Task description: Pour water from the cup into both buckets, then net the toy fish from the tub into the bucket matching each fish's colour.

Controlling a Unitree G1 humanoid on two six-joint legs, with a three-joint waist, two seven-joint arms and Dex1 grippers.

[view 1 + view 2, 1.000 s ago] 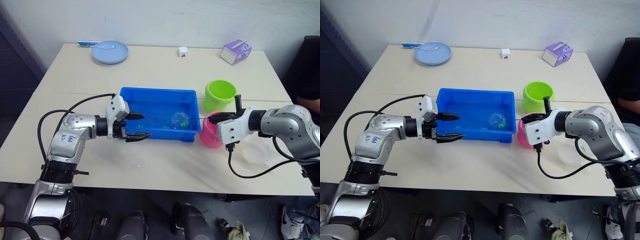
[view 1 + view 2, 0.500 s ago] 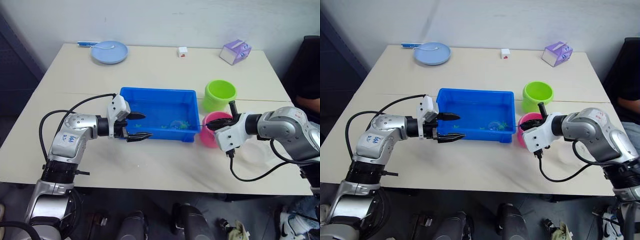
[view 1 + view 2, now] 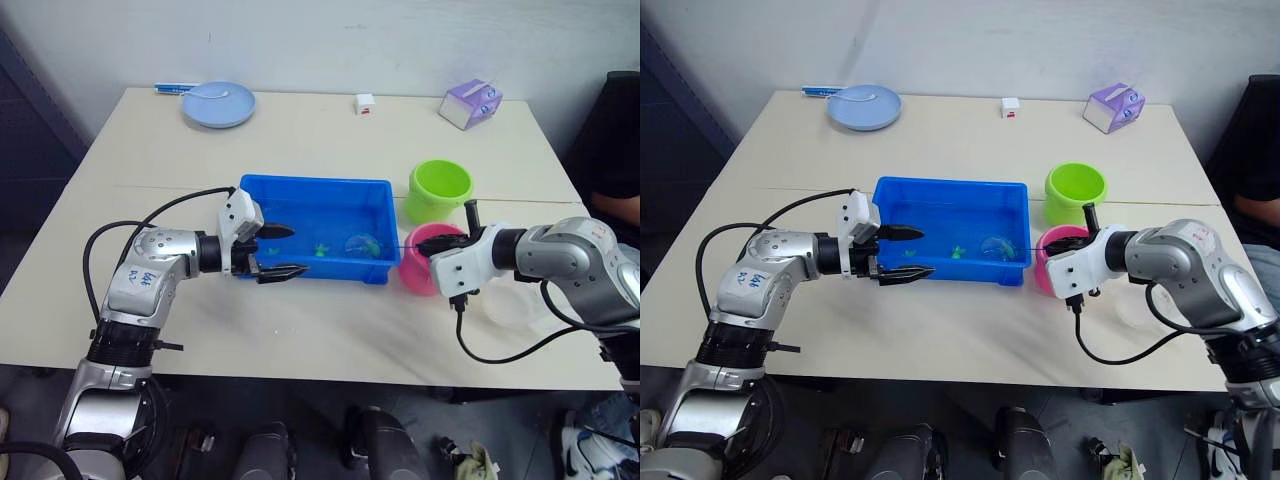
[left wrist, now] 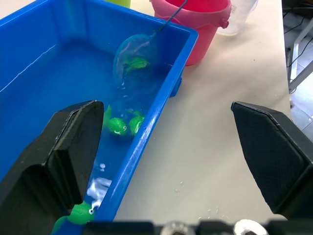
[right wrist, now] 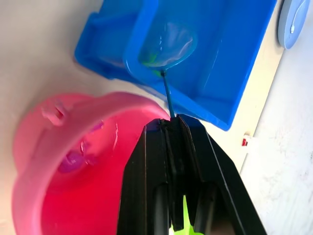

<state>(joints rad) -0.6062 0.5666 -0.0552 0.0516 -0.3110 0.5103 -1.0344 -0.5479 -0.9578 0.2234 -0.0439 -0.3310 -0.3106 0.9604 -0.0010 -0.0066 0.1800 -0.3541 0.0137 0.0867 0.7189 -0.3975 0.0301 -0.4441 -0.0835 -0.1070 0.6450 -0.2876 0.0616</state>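
Risk of the green fish (image 4: pixel 135 63) slipping out of the net (image 4: pixel 134 56) on the lift, since the thin handle flexes and the catch sits loosely in the mesh; worse, a drop into the pink bucket (image 3: pixel 428 262), directly below the right gripper (image 3: pixel 428 245), when the green bucket (image 3: pixel 439 190) lies beyond it.

Right fingers (image 5: pixel 161 161) pressed together on the net handle, the hoop reaching ahead of the tips into the tub (image 3: pixel 318 187). Left gripper (image 3: pixel 278 250) spread wide, nothing between the tips, straddling the tub's near wall: one finger inside, one outside. Could nudge the tub if closed carelessly.

Tub: shallow water, more green fish (image 4: pixel 117 126) close to the left inner finger, one in the net. Pink bucket: water and something magenta (image 5: pixel 73 160) at the bottom, probably fish. Green bucket: contents hard to tell. Cup (image 4: pixel 236 14) just past the pink bucket, apparently empty.
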